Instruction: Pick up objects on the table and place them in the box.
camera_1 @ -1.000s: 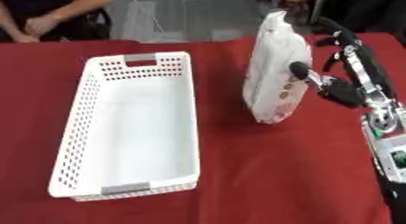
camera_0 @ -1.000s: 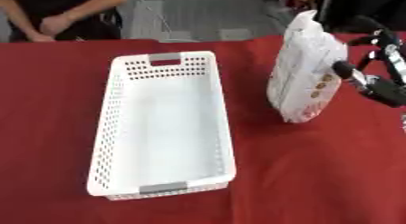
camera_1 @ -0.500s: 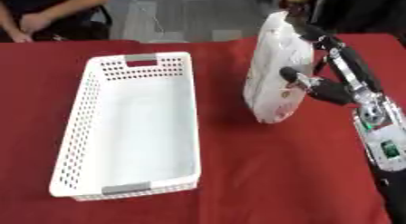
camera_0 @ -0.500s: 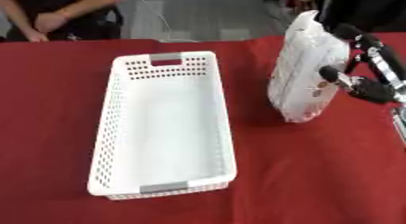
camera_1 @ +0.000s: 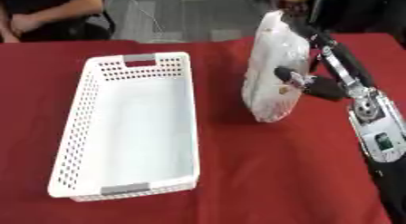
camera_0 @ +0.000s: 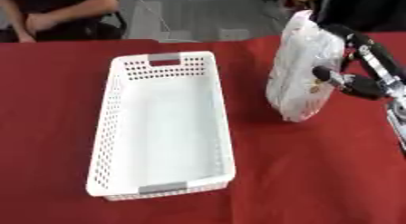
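Note:
A white plastic bag with some print low on its side stands upright on the red table, right of the box and slightly tilted. My right hand reaches in from the right and holds it: the thumb presses on the bag's front and the fingers curl round its upper back. The box is a long white perforated basket with grey handles, lying empty at the left centre. My left hand shows in neither view.
My right forearm runs down the right edge of the table. The red cloth lies bare in front of the bag and to the right of the basket. The table's far edge runs just behind the basket.
My right hand has moved down a little against the bag, and its thumb is still on the bag's front. The bag and the basket stay about where they were.

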Robot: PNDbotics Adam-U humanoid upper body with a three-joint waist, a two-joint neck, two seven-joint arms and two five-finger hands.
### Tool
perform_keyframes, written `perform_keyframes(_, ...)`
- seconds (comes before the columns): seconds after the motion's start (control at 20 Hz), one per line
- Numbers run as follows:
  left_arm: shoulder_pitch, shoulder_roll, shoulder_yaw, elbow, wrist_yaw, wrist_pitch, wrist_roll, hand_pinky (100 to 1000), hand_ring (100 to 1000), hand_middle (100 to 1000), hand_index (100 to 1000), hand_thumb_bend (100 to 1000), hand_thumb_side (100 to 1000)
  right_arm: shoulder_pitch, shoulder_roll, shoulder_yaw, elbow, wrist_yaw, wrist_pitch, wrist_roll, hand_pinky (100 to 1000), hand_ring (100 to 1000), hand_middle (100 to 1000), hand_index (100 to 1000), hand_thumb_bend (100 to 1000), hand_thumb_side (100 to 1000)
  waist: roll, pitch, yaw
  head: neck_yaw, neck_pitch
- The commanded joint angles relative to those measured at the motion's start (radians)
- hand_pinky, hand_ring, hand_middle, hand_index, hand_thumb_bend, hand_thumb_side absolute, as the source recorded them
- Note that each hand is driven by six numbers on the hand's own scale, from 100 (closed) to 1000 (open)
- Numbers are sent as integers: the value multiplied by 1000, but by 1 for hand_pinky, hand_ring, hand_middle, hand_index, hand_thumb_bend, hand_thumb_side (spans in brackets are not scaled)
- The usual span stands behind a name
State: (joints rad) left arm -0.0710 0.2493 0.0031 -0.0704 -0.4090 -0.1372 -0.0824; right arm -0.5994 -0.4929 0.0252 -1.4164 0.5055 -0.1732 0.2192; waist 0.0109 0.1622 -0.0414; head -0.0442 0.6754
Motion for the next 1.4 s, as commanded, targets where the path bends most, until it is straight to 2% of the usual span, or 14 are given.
perform_keyframes(0.05, 2, 23, 1, 1, -5, 1, 1, 649, 616, 685, 807, 100, 253, -29, -30, 4, 6, 9, -4, 9, 464, 780, 837, 998, 693, 803, -1, -12, 2, -14, -15)
perform_keyframes(0.2, 2, 23, 1, 1, -6, 1, 1, 649, 616, 685, 806, 100, 253, -39, -37, 12, 14, 15, -8, 17, 468, 781, 838, 998, 696, 794, -2, -12, 3, -14, -15)
perform_keyframes(0.45, 2, 24, 1, 1, -8, 1, 3, 648, 615, 685, 806, 100, 252, -49, -52, 31, 18, 39, -17, 42, 460, 758, 821, 988, 705, 718, -3, -12, 5, -15, -14)
perform_keyframes(0.65, 2, 24, 1, 1, -8, 1, 3, 648, 616, 685, 806, 100, 252, -48, -54, 35, 9, 56, -17, 39, 301, 666, 746, 937, 695, 577, -2, -12, 5, -15, -14)
perform_keyframes(0.85, 2, 24, 1, 1, -8, 1, 3, 648, 616, 685, 806, 100, 252, -41, -54, 36, -8, 68, -15, 21, 110, 538, 615, 842, 585, 455, -2, -12, 5, -15, -15)
perform_keyframes(1.15, 1, 23, 1, 1, -8, 1, 2, 648, 615, 685, 805, 100, 252, -27, -55, 32, -33, 67, -10, -59, 100, 415, 455, 666, 358, 338, -2, -12, 4, -14, -17)
perform_keyframes(1.2, 1, 23, 1, 1, -8, 1, 2, 648, 616, 685, 805, 100, 252, -24, -55, 32, -36, 65, -9, -75, 100, 431, 471, 685, 384, 351, -2, -12, 4, -14, -17)
perform_keyframes(1.25, 1, 23, 1, 1, -8, 1, 2, 648, 615, 685, 805, 100, 252, -22, -55, 31, -39, 64, -8, -91, 100, 375, 410, 611, 277, 300, -2, -12, 4, -14, -17)
perform_keyframes(1.4, 1, 23, 1, 1, -8, 1, 2, 648, 615, 685, 805, 100, 253, -16, -56, 31, -46, 60, -6, -131, 100, 311, 337, 531, 163, 237, -2, -12, 4, -14, -17)
